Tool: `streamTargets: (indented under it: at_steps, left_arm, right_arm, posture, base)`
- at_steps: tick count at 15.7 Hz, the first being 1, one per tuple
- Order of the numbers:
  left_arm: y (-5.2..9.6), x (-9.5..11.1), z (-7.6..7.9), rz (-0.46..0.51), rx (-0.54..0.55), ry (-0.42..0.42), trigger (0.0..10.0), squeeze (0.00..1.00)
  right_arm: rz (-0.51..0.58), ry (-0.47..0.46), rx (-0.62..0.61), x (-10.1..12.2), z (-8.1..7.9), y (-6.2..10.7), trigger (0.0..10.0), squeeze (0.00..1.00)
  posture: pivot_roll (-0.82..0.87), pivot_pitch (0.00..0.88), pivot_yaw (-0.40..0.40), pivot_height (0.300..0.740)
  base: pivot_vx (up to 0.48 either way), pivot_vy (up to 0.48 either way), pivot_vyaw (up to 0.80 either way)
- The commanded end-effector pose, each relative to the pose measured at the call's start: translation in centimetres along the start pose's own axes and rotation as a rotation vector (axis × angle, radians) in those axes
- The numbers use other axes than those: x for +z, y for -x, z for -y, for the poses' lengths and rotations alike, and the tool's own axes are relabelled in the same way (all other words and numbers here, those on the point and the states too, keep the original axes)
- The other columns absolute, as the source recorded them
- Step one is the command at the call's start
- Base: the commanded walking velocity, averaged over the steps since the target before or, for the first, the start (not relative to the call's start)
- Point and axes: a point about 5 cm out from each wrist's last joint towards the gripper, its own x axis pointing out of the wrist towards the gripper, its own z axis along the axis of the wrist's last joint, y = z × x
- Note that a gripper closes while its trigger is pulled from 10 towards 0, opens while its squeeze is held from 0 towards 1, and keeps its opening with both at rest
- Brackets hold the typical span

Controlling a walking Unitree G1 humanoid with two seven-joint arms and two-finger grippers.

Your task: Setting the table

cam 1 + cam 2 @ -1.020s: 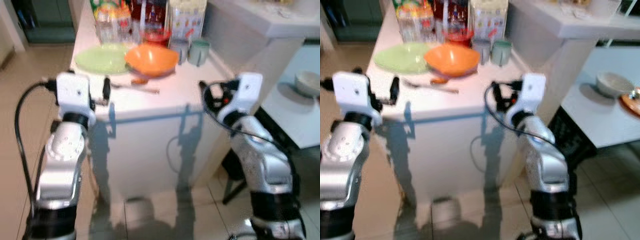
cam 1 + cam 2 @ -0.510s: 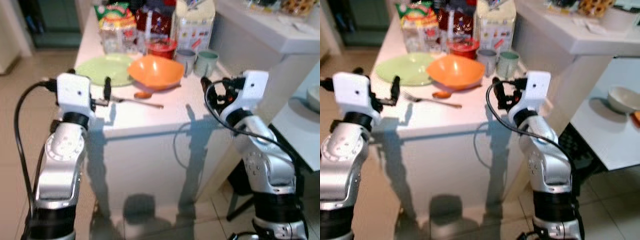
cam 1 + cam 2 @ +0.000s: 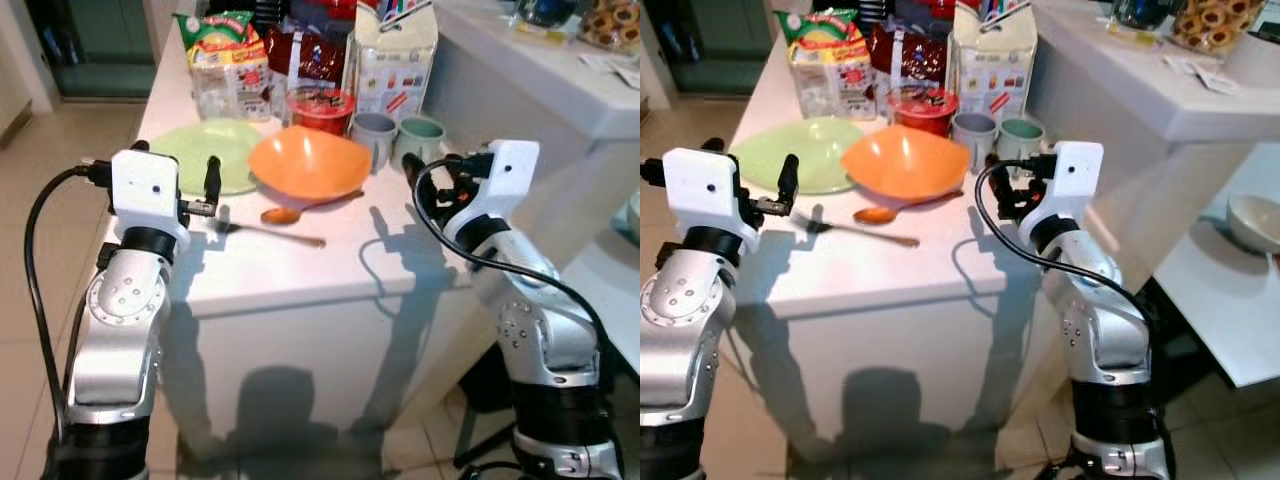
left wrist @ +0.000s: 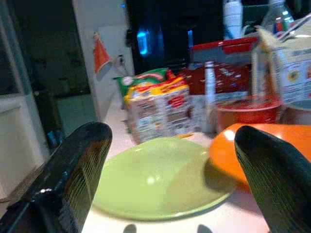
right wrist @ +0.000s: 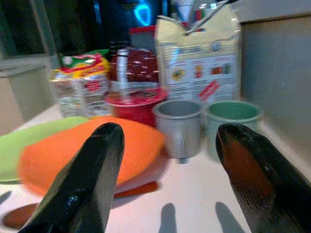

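Note:
On the white counter lie a light green plate and an orange bowl side by side. A spoon and a fork rest in front of the bowl. Behind the bowl stand a grey cup and a green cup. My left gripper hovers open at the counter's left edge, facing the plate. Level with the cups at the right edge, my right gripper is open too, and its wrist view looks at the grey cup. Neither holds anything.
Snack bags, a red tub and a tall carton crowd the counter's far end. A higher white ledge runs along the right. Lower at the right stands a table with a white bowl. Tiled floor lies left.
The whole picture has shifted: the camera came closer to the counter and now looks more down onto it. Both grippers stay open and hold nothing, now level with the counter top.

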Motion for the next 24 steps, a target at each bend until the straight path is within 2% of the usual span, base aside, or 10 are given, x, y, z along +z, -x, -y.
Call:
streamTargets:
  at_steps: [1,5,7,9,10,15,19,20,22,24]
  left_arm:
    - [-0.1,0.4,1.0,0.009,-0.036,0.01,10.0,0.0]
    - [0.3,1.1,1.9,0.046,-0.149,0.053,10.0,0.0]
    - [1.1,2.6,3.4,0.115,-0.323,0.115,10.0,0.0]
    - [1.1,3.3,4.0,0.137,-0.386,0.108,10.0,0.0]
    - [1.0,3.8,4.3,0.154,-0.428,0.114,10.0,0.0]
    - [1.3,4.2,5.3,0.145,-0.55,0.118,10.0,0.0]
    - [3.0,3.4,7.2,0.067,-0.673,0.136,10.0,0.0]
    - [3.2,3.3,7.4,0.058,-0.667,0.143,10.0,0.0]
    - [3.4,3.3,7.5,0.051,-0.658,0.144,10.0,0.0]
    - [3.6,3.4,7.5,0.038,-0.653,0.144,10.0,0.0]
  right_arm:
    - [-0.017,0.032,-0.04,0.1,1.1,0.2,10.0,0.0]
    - [-0.02,0.022,-0.063,-0.5,1.4,0.4,10.0,0.0]
    - [-0.016,0.039,-0.09,-0.5,1.9,0.5,10.0,0.0]
    - [-0.023,0.038,-0.093,-0.7,2.2,0.2,10.0,0.0]
    - [-0.028,0.055,-0.101,-1.0,2.5,-0.1,10.0,1.0]
    - [-0.046,0.108,-0.161,-2.4,4.4,-3.0,10.0,1.0]
    - [-0.081,0.186,-0.179,-3.1,5.1,-5.5,10.0,1.0]
    - [-0.076,0.18,-0.173,-3.0,5.0,-6.1,10.0,0.78]
    - [-0.084,0.229,-0.142,-3.0,4.5,-6.9,10.0,0.0]
    - [-0.098,0.262,-0.136,-3.1,4.2,-7.5,10.0,0.0]
  posture:
    - [0.04,0.0,-0.081,0.74]
    - [0.04,0.0,-0.084,0.74]
    - [0.03,0.0,-0.084,0.74]
    - [0.03,0.0,-0.083,0.74]
    - [0.03,0.0,-0.081,0.74]
    - [0.03,0.0,-0.064,0.74]
    - [0.04,0.0,-0.089,0.74]
    - [0.05,0.0,-0.096,0.74]
    - [0.05,0.0,-0.106,0.74]
    - [0.07,0.0,-0.119,0.74]
  base:
    - [0.368,0.0,0.0]
    - [0.342,0.0,0.0]
    - [0.0,0.0,0.0]
    - [0.0,0.0,0.0]
    - [0.0,0.0,0.0]
    - [0.0,0.0,0.0]
    - [0.0,0.0,0.0]
    - [0.0,0.0,0.0]
    - [0.0,0.0,0.0]
    - [0.0,0.0,0.0]
